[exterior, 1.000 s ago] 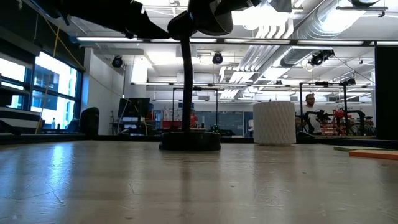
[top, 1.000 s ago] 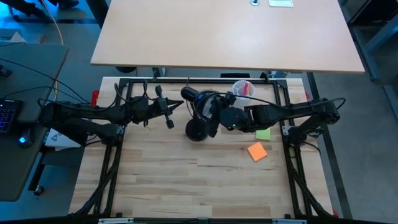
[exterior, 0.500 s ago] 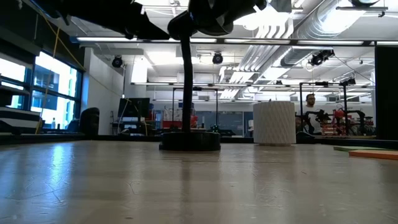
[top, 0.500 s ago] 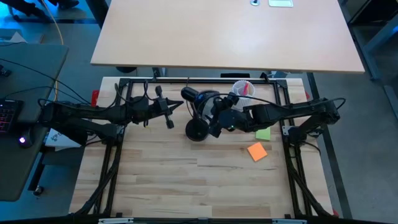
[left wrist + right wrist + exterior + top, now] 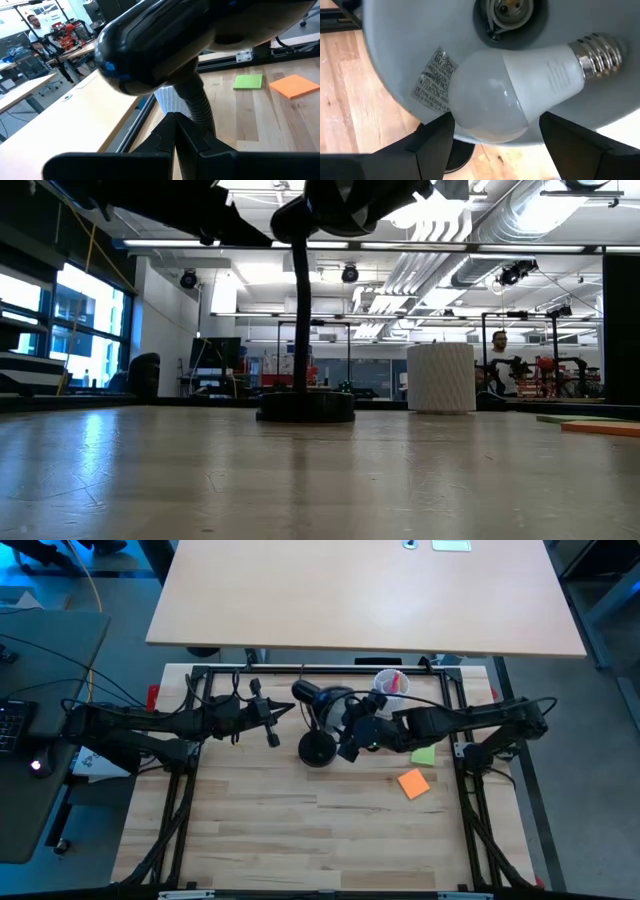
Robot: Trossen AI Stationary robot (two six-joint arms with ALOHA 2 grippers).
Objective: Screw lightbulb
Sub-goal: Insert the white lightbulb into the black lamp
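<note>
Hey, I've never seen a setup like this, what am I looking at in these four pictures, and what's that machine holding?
This is a robot with two dark arms working at a wooden table. One picture looks straight down from above, one looks level across the tabletop, and two come from cameras on the arms' wrists.

The right gripper holds a white lightbulb by its round glass, just under the pale inside of a black desk lamp's shade. The bulb's silvery screw base points off to one side of the empty socket, so it is not screwed in yet.

The left gripper is shut beside the lamp's bendy neck, holding nothing.

Also on the table: a white cup, an orange sticky pad and a green one. A person stands far behind.
</note>
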